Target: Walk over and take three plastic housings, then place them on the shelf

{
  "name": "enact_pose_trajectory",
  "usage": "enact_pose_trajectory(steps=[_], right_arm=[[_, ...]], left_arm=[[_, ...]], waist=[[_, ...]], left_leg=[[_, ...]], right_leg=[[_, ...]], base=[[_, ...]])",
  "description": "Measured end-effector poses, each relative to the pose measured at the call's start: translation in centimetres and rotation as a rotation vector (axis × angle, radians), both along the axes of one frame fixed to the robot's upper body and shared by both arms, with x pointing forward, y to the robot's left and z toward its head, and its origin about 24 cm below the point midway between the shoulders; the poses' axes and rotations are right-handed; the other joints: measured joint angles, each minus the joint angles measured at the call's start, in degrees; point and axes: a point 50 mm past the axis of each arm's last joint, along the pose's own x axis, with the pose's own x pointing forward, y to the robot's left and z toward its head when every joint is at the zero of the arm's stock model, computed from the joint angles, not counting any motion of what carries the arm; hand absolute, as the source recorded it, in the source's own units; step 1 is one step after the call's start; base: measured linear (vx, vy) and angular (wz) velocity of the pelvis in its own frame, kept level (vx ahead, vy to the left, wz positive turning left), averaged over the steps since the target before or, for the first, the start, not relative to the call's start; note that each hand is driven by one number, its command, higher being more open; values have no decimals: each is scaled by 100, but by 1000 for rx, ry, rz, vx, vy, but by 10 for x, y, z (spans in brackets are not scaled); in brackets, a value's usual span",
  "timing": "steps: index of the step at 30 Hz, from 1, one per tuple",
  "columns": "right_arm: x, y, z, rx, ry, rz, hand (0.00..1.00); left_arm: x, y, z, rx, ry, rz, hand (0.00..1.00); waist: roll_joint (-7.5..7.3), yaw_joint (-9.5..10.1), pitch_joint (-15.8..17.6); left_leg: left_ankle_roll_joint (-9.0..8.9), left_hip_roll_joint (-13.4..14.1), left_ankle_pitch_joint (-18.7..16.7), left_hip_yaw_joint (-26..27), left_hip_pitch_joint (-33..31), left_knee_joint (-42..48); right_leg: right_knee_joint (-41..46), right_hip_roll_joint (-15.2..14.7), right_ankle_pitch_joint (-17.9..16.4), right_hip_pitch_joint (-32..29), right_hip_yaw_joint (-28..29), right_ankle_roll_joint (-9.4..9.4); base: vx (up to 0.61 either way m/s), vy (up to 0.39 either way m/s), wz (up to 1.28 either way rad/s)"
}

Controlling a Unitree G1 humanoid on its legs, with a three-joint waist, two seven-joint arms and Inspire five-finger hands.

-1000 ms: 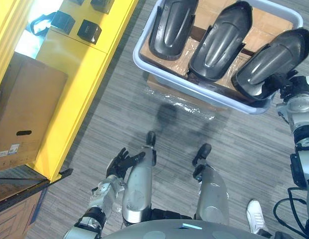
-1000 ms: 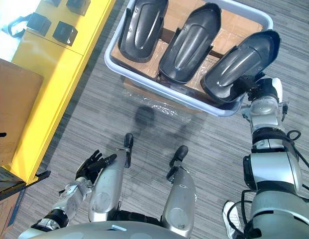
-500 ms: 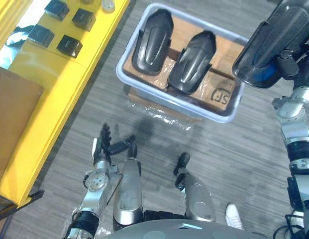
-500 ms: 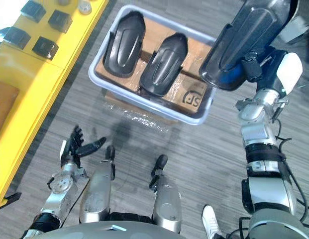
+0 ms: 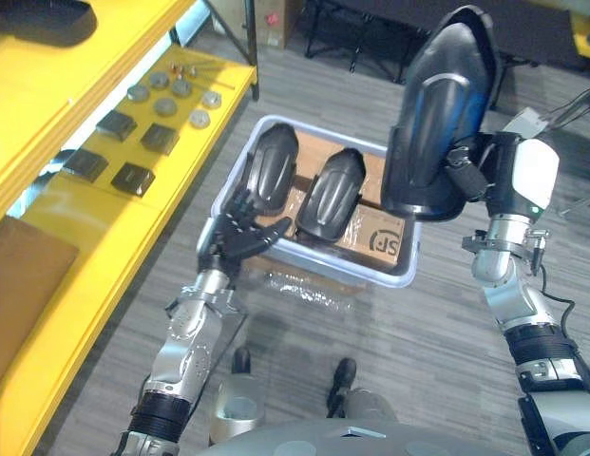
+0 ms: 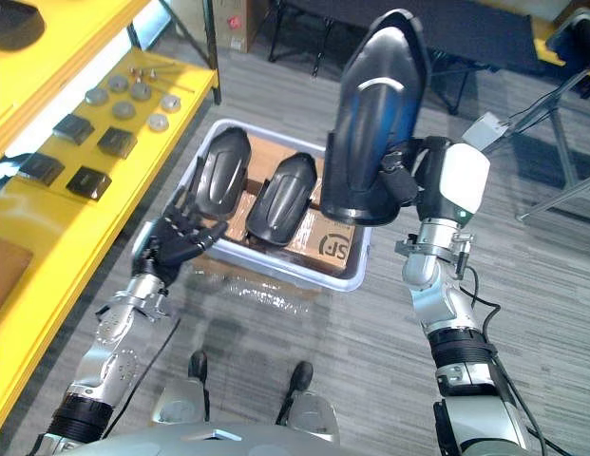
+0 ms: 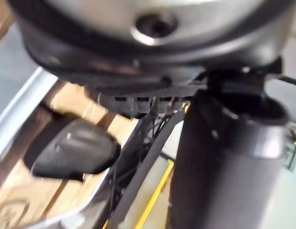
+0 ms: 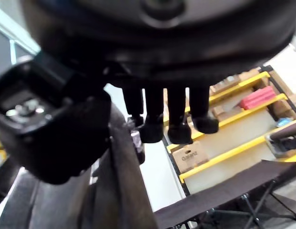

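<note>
A large dark plastic housing (image 5: pixel 435 114) stands upright in the air, with my right hand (image 5: pixel 477 176) shut on its lower edge, to the right of and above the bin. In the right wrist view its fingers (image 8: pixel 168 119) curl over the housing's rim (image 8: pixel 117 191). Two more dark housings (image 5: pixel 272 171) (image 5: pixel 331 192) lie side by side in the pale blue bin (image 5: pixel 401 277). My left hand (image 5: pixel 239 233) hovers open, fingers spread, over the bin's near left corner, holding nothing. In the left wrist view one housing (image 7: pixel 71 152) shows past the thumb (image 7: pixel 219 162).
A yellow shelf (image 5: pixel 95 237) runs along the left, carrying dark square blocks (image 5: pixel 133 178) and metal discs (image 5: pixel 166 104). Another dark object (image 5: pixel 38 14) lies on its upper level. The bin rests on a cardboard box (image 5: pixel 380 242). Dark furniture legs stand beyond the bin.
The camera has tilted up. My right hand has raised the housing higher and turned it upright. My left hand has risen from beside the leg to the bin's near left corner.
</note>
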Motion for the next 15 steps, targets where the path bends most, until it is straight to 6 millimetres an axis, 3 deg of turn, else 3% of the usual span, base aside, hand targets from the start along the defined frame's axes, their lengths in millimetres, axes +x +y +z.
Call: enact_pose_trajectory(steps=[7,15], right_arm=[[2,41,-6,-71,52,234,0],[-2,64,-28,-20,128,315,0]], left_arm=[[10,-36,-13,-129,144,-253,100],[14,-48,-13,-254,172,-275,100]], waist=[[48,-173,-381],[119,-243,-511]], left_leg=[[5,-7,42,262,363,-256],[-16,-8,265,358,659,-680]], right_leg=[[-133,4,58,168,213,17],[-204,74,105,246,269,-7]], base=[[-28,4,-18],[-30,-12,-5]])
